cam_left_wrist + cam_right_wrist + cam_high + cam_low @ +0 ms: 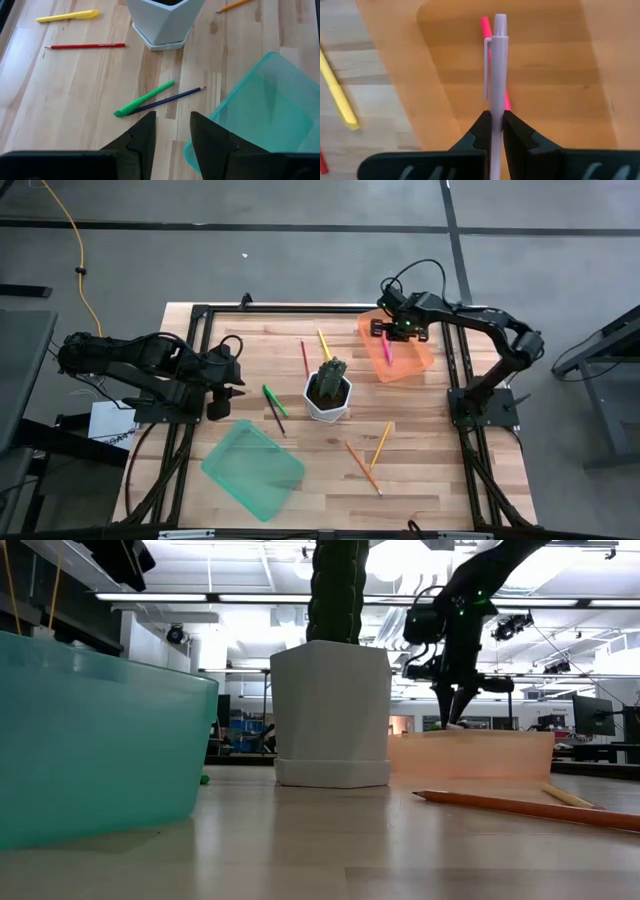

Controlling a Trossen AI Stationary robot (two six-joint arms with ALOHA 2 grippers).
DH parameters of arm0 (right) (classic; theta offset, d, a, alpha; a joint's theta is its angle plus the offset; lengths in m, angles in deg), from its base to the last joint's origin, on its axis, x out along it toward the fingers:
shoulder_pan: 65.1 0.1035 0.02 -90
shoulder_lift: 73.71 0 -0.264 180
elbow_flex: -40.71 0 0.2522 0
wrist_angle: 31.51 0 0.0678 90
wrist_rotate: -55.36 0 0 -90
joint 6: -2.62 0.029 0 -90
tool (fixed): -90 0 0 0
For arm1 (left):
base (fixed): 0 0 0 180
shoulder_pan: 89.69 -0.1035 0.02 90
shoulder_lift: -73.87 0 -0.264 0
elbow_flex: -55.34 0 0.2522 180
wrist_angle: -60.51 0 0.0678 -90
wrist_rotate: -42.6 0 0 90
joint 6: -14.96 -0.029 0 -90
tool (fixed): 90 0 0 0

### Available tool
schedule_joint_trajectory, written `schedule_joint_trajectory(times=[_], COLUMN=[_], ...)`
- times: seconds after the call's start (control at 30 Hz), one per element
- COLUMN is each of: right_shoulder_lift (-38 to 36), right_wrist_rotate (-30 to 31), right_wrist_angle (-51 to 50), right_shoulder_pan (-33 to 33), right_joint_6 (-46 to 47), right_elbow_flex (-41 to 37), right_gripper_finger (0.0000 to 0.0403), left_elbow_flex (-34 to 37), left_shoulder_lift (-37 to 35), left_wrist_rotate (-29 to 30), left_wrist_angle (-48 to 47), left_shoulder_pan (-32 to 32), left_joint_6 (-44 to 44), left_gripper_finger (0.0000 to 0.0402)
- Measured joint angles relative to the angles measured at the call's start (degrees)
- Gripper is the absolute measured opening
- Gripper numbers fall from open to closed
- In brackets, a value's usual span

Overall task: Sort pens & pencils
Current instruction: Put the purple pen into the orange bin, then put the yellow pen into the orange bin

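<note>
My right gripper [496, 125] hangs over the orange tray [405, 358] at the table's far right, shut on a pale lilac pen [498, 75]. A pink pen [506, 100] lies flat in the tray under it. My left gripper [172, 131] is open near the table's left edge, just short of the green pen [145, 98] and the dark pencil [170, 99], which lie crossed on the wood. The yellow pen [67, 16] and red pencil [85, 46] lie beyond the white cactus pot [328, 395]. An orange pencil and a yellow pencil lie near the front right. My right gripper pinches the lilac pen's barrel [497, 116] between its two fingers, below the clip [487, 67]. The fingers come from above, pointing down over the tray [470, 753]. The clip end sticks out past the fingertips, and the pen is lifted clear of the tray floor.
A teal bin [253, 470] stands at the front left, its corner [260, 112] close beside my left gripper. The white pot with the cactus [335, 715] stands mid-table between the two arms. Bare wood lies between the pot and the front edge.
</note>
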Motion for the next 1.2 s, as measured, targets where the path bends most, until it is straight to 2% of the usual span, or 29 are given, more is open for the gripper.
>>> schedule_joint_trajectory(times=[0.27, 0.4, 0.93, 1.2], right_shoulder_lift=[1.16, 1.17, -1.57, -9.02], right_wrist_rotate=[1.07, 1.17, -0.14, 0.35], right_wrist_angle=[1.38, 1.62, 3.90, 10.28], right_shoulder_pan=[-1.35, -1.95, -0.55, -0.55], right_joint_6=[-2.98, -3.93, -7.14, -5.38], right_elbow_flex=[0.00, 0.00, 0.00, 0.00], right_gripper_finger=[0.0070, 0.0085, 0.0087, 0.0087], left_elbow_flex=[0.00, 0.00, 0.00, 0.00], left_shoulder_lift=[-0.01, -0.01, 0.00, 0.17], left_wrist_rotate=[0.04, 0.73, 3.20, 11.20], left_wrist_angle=[0.00, 0.00, -0.67, 0.15], left_shoulder_pan=[-0.01, 0.00, -0.02, -0.04], left_joint_6=[1.30, 1.52, -1.59, -3.75], left_gripper_finger=[0.0108, 0.0108, 0.0108, 0.0108])
